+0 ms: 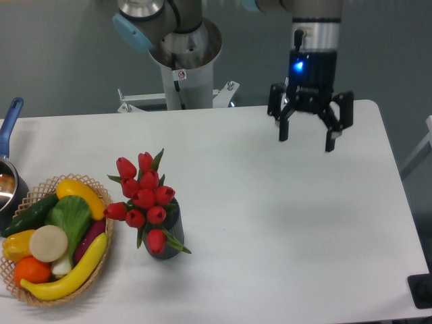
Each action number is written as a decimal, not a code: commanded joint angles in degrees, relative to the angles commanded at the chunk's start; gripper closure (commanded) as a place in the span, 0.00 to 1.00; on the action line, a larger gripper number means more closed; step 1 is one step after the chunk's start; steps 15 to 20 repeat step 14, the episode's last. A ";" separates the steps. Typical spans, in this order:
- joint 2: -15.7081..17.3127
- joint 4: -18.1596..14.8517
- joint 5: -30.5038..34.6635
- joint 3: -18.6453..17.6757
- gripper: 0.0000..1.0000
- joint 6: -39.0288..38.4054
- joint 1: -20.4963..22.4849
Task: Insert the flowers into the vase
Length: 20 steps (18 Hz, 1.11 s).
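Observation:
The flowers (pixel 144 198), a tight bunch of red tulips with green leaves, stand in the vase (pixel 165 238), a small dark grey ribbed cylinder on the white table (pixel 283 256), left of centre. The blooms spill over and hide most of the vase's rim. My gripper (pixel 307 144) hangs high over the table's far right part, pointing down at a slant, well away from the flowers. Its fingers are spread open with nothing between them.
A woven wicker basket (pixel 101 264) of toy vegetables sits at the front left, close beside the vase. A blue-handled metal pot (pixel 8 177) is cut off by the left edge. The robot's base (pixel 183 61) stands behind the table's far edge.

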 joint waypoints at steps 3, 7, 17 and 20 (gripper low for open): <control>2.02 -4.04 1.68 -0.88 0.00 9.74 1.84; 3.17 -8.18 1.68 -1.05 0.00 18.99 5.10; 3.08 -7.65 1.42 -1.85 0.00 21.56 8.61; 3.08 -7.65 1.42 -1.85 0.00 21.56 8.61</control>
